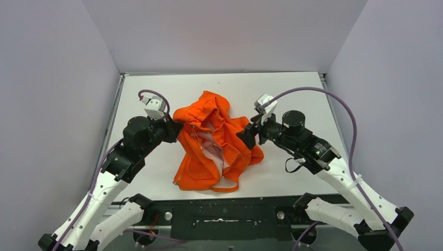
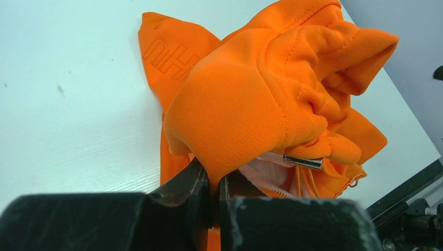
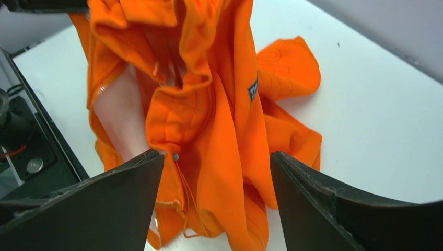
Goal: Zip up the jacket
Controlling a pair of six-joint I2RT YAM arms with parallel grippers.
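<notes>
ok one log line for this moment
left gripper: shut on jacket | right gripper: open, beside jacket | zipper: undone | jacket: bunched on table

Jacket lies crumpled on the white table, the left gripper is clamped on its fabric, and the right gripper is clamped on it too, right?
No. The right gripper is wide open, not clamped on the jacket; the right wrist view shows that. The left gripper is clamped on its fabric.

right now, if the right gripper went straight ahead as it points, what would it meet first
Most likely the jacket: orange fabric lies straight ahead of the open right gripper, though depth is unclear.
</notes>
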